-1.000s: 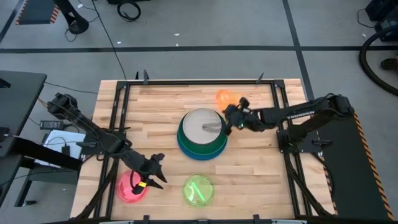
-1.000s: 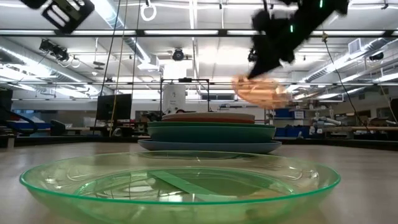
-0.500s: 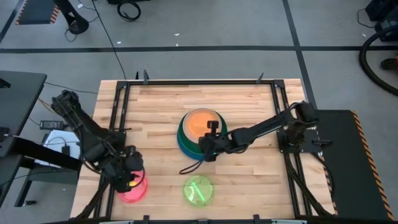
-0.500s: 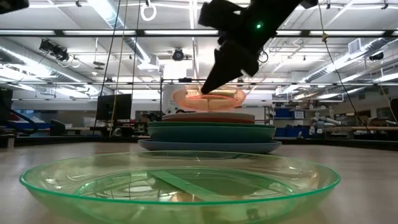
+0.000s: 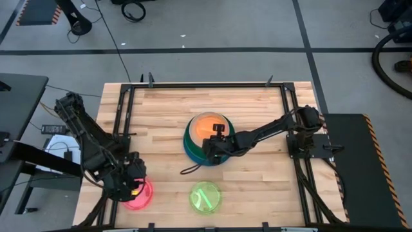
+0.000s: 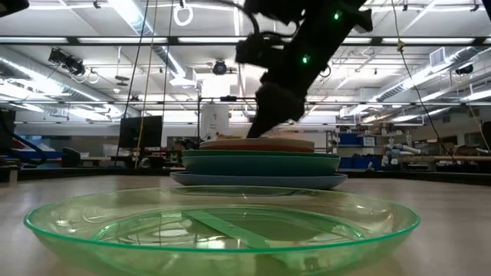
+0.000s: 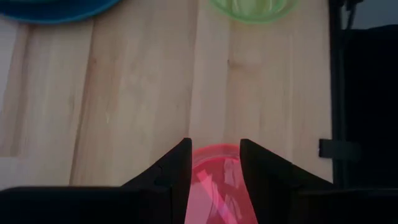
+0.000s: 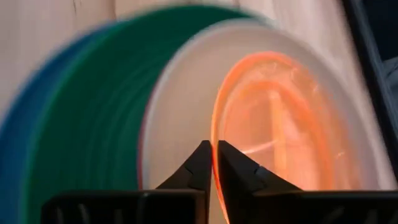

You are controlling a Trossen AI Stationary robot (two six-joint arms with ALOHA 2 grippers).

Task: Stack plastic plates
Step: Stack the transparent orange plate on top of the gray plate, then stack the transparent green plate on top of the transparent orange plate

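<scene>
Plates [image 5: 207, 140] stacked mid-table: blue at the bottom, green and teal above, cream on top, with the orange plate [image 5: 208, 124] lying on the cream one. Right gripper [image 5: 214, 144] low over the stack's near edge, fingers pinched on the orange plate's rim, as seen in the right wrist view at [image 8: 214, 163]. Pink plate [image 5: 139, 194] at the table's near-left corner, under the left gripper [image 5: 132, 187]; fingers [image 7: 176, 168] spread either side of the pink plate's edge, not closed on it. Lime plate [image 5: 205, 196] near the front edge, apart from both.

Table [image 5: 167, 109] of pale wooden planks in a dark metal frame, on a grey floor with dark seams and loose cables.

From the low view only: lime plate [image 6: 222, 224] filling the foreground, stack [image 6: 259, 163] behind it in side profile, and a bright workshop hall beyond with ceiling lights and shelving. From above only: pink plate and left arm. Left wrist view: blue rim [image 7: 56, 9] and lime rim [image 7: 252, 9] at the far edge.
</scene>
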